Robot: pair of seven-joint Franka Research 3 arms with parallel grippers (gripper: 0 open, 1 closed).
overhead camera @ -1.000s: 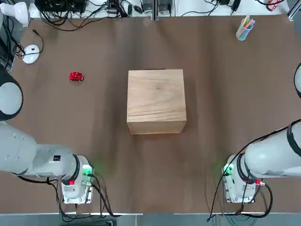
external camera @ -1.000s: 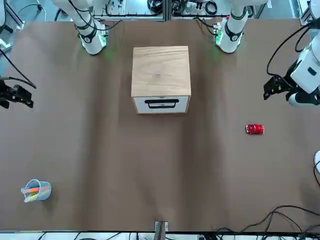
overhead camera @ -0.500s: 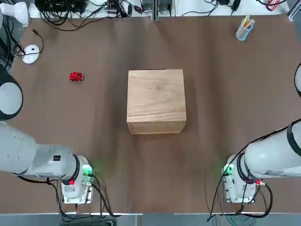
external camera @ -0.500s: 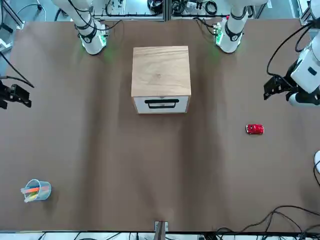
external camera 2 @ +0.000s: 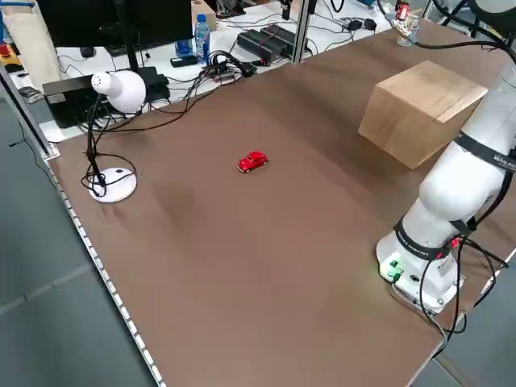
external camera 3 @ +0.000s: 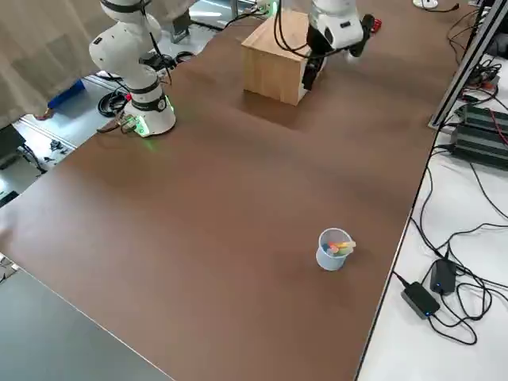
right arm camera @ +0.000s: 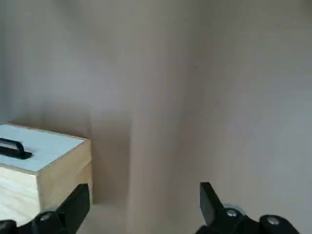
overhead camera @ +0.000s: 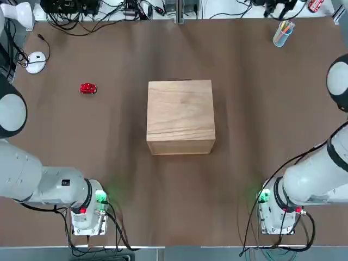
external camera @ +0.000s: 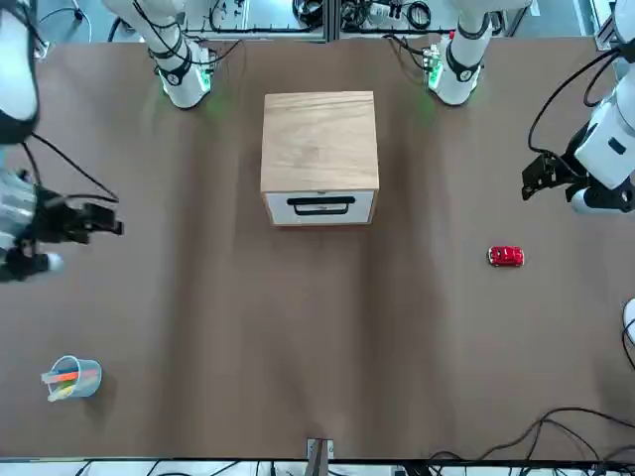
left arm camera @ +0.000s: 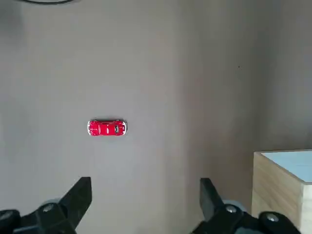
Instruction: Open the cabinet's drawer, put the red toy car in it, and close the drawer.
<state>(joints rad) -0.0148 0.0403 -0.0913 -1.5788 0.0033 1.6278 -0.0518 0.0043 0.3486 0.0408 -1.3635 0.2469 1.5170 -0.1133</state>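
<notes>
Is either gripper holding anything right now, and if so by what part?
Nothing is held. The left gripper and right gripper are both open and empty; the red toy car lies untouched.

A: What stands around the tiny glossy red toy car (overhead camera: 88, 88)?
B: Bare brown tabletop (overhead camera: 109, 141) on every side; the pale wooden cube cabinet (overhead camera: 180, 116) sits well apart.
A: And before its whitish drawer front with the dark handle (external camera: 320, 207)?
B: Open table; the cup of pens (external camera: 70, 378) stands far off.
</notes>
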